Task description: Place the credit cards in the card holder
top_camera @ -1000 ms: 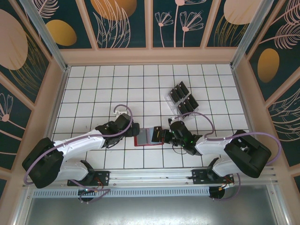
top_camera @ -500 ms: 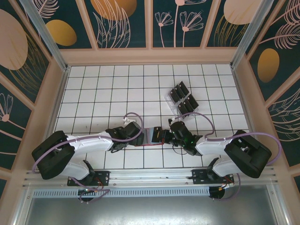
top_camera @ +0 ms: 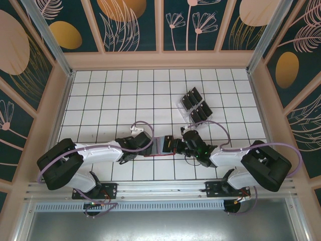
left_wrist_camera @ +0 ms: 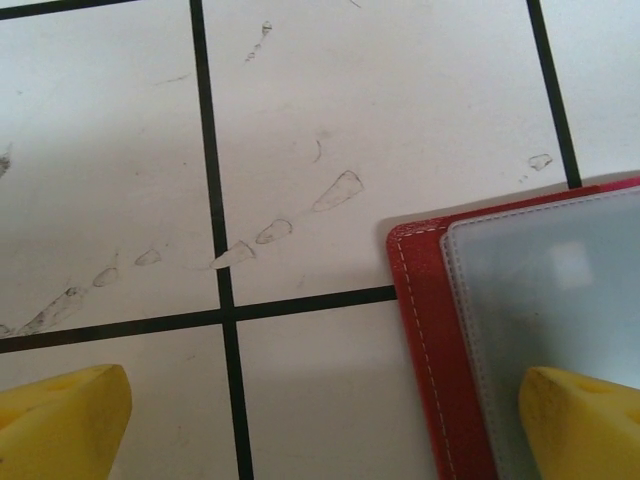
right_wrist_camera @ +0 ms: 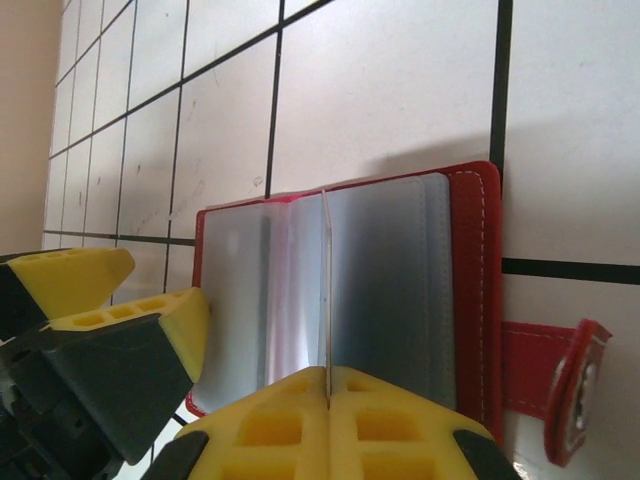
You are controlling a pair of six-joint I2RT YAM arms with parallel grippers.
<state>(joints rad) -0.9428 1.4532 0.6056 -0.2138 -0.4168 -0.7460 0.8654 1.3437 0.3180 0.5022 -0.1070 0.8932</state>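
Now that my left gripper [left_wrist_camera: 322, 415] has swung in, open, one finger over the red wallet's [right_wrist_camera: 400, 260] left page, my right gripper [right_wrist_camera: 328, 388] stays clamped on a black card. The other black cards [top_camera: 196, 106] sit close together, none loaded yet.

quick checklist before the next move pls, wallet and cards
1. card holder lying open on the table: ok
2. right fingers shut on a thin black card, held upright: ok
3. left fingers open, one over the holder's corner: ok
4. tab clasp out to the side, off the pockets: ok
5. a card in hand to insert: ok, the right gripper holds one
6. a pocket spread wide enough to take a card: cannot tell
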